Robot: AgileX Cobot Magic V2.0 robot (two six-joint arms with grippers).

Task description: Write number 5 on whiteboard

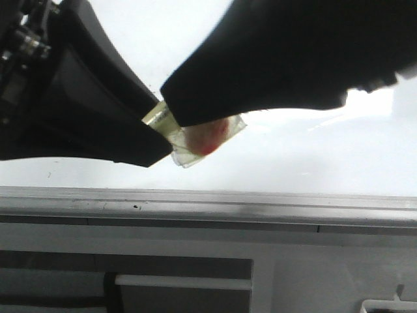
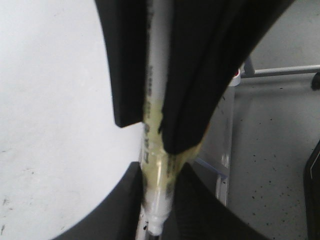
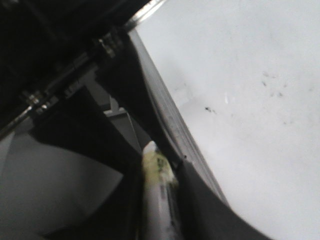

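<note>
A white marker [image 1: 203, 138] with yellowish tape round it and a red end hangs between both black grippers, close to the camera and in front of the whiteboard [image 1: 293, 156]. My left gripper [image 1: 153, 140] is shut on the marker from the left. My right gripper [image 1: 189, 107] is shut on it from the upper right. In the left wrist view the marker [image 2: 152, 100] runs through my left gripper [image 2: 157, 172] and the right gripper [image 2: 152, 131] clamps it further along. In the right wrist view the marker [image 3: 156, 200] sits in my right gripper [image 3: 157, 180]. No number 5 is in view.
The board's grey metal edge rail [image 1: 208, 205] runs across below the grippers, with grey framing under it. Small dark specks [image 3: 272, 87] mark the board [image 3: 250, 110]. A speckled grey floor [image 2: 280, 160] and a metal bar [image 2: 285, 71] lie beside the board [image 2: 50, 125].
</note>
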